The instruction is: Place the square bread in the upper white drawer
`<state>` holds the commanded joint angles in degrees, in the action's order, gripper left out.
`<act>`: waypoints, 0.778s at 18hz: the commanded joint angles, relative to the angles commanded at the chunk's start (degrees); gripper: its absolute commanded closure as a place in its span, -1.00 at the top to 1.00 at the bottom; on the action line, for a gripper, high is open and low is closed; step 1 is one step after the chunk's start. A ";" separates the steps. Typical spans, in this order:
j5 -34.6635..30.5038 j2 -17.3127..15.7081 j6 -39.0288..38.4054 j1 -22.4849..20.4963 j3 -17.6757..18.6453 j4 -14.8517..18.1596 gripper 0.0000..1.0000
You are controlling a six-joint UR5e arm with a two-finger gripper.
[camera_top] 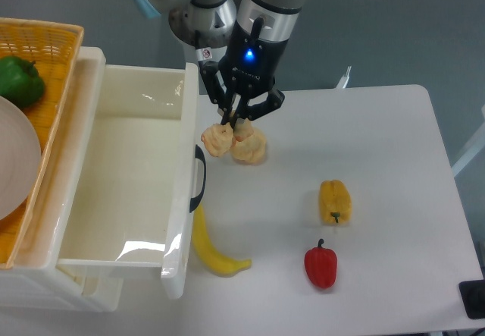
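Bread is the thing in hand: the pincer [233,117] hangs just beyond the drawer's front edge with its fingers drawn close around the top of the square bread [215,140], a pale tan piece with a lumpy golden crust. Whether that piece is already clear of the surface [379,161] cannot be told from this one view. Next to it in the picture, on the side away from the drawer, sits a round bun [249,148], cream and puffy.

By its look the square bread should be light, soft and a little crumbly, so a gentle squeeze across its narrow sides seems wiser than a hard pinch, which could crush or tear it. The crust is rough enough that slipping looks unlikely.

The upper white drawer [91,199] stands pulled out directly beside the pincer, glossy and deep, its dark curved handle facing the bread. A short carry over the front wall is probably all that is left.

Counted: one square bread, one round bun, one banana [211,246] lying along the drawer front nearer the camera than the pincer, one yellow pepper [334,201] and one red pepper [320,266] well off on the open side, one green pepper [20,80] in the wicker basket [61,36] beyond the drawer.
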<state>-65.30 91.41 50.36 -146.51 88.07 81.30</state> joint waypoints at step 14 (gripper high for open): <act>0.44 -2.81 -9.57 3.33 -0.70 0.00 -0.86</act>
<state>-64.86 88.60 40.79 -143.18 87.36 81.30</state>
